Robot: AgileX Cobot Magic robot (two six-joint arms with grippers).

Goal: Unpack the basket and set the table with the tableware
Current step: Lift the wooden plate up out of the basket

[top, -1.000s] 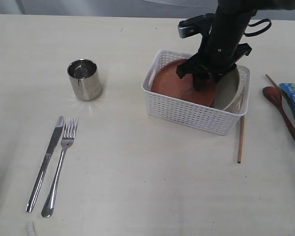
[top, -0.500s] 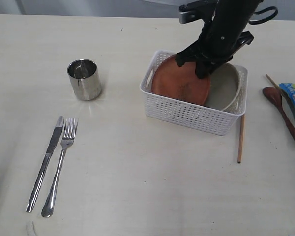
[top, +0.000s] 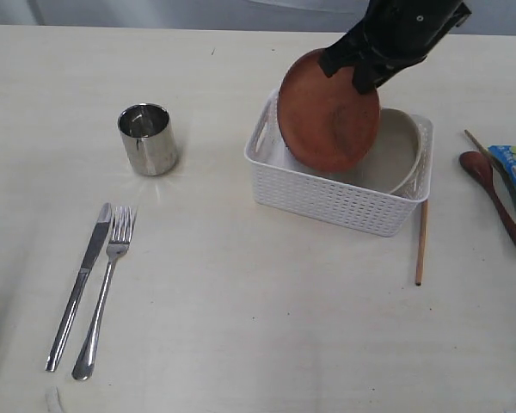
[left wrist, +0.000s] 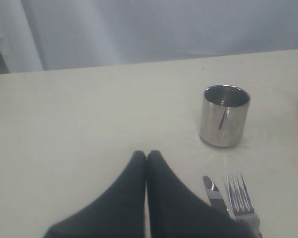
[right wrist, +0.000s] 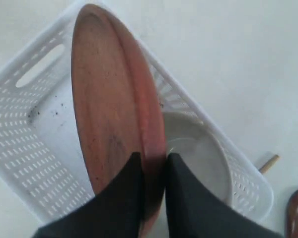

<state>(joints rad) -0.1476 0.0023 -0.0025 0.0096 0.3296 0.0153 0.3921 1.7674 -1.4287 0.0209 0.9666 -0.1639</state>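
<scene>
Our right gripper (right wrist: 151,159) is clamped on the rim of the brown plate (top: 327,112), which we hold tilted on edge over the basket (top: 327,200). Below the jaws, the white bowl (top: 397,155) lies inside it. Our left gripper (left wrist: 146,157) has its jaws pressed together above the table (left wrist: 64,124), with the cup (left wrist: 224,115) ahead and the knife (left wrist: 213,192) and fork (left wrist: 238,191) just beside.

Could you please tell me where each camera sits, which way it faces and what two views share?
Exterior: high above the table, looking down at the basket, cup and fork; only the right arm shows.
Left wrist: low over the table, facing the cup past the shut left tool.
Right wrist: above the basket, looking down the right tool clamped on the plate rim.
Shared: exterior and right wrist both show plate and basket.
</scene>
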